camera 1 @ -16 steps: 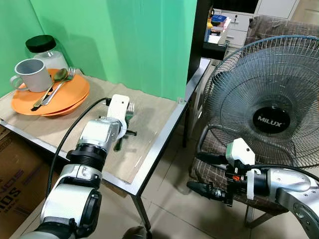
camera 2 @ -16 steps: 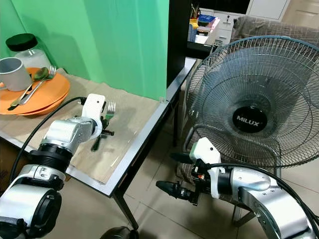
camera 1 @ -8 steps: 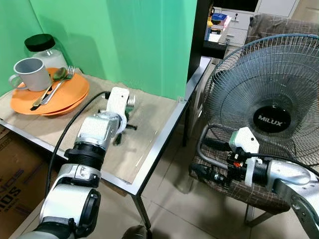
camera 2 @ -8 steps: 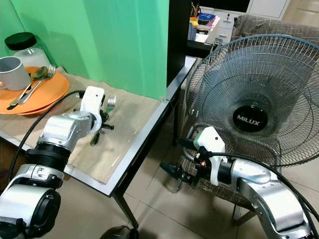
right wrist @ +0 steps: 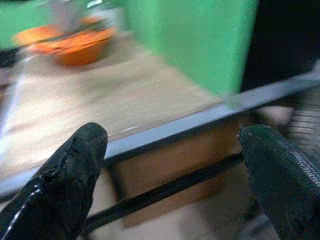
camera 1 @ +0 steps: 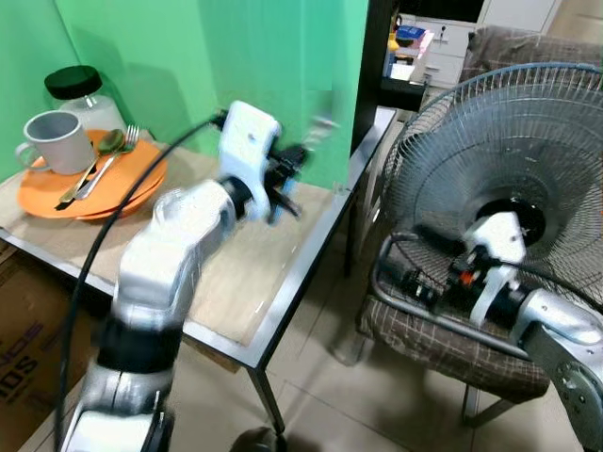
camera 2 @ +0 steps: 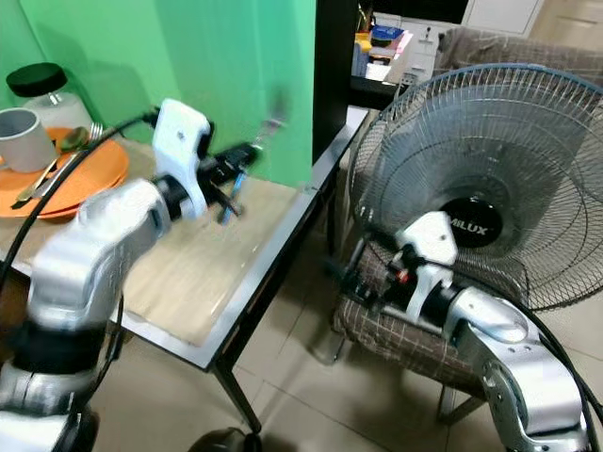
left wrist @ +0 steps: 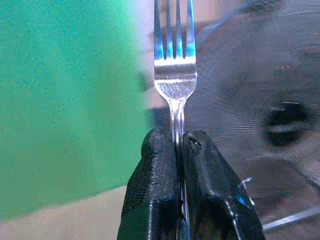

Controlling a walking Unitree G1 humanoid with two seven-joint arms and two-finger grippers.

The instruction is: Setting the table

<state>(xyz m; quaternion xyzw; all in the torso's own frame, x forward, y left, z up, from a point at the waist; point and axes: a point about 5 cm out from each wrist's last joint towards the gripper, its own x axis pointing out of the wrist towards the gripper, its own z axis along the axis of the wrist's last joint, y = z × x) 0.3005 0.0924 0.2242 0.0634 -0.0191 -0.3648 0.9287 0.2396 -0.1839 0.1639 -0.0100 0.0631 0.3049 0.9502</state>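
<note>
Lifted off the table since a second ago: our fork (left wrist: pixel 174 70) now rides in the air.

We clamp its handle in the left gripper (left wrist: pixel 178 145), tines pointing away toward the fan (camera 1: pixel 499 188), above the table (camera 1: pixel 236 282) right of the orange plate (camera 1: pixel 104 184); blur hides its exact tilt, presumably mid-carry to a place setting. Our right gripper (right wrist: pixel 175 165) hangs spread wide near the table's edge, empty.

A silver fork (left wrist: pixel 174 75), clamped by its handle between black fingers (left wrist: pixel 155 185), is raised above the table (camera 1: pixel 247 273)
</note>
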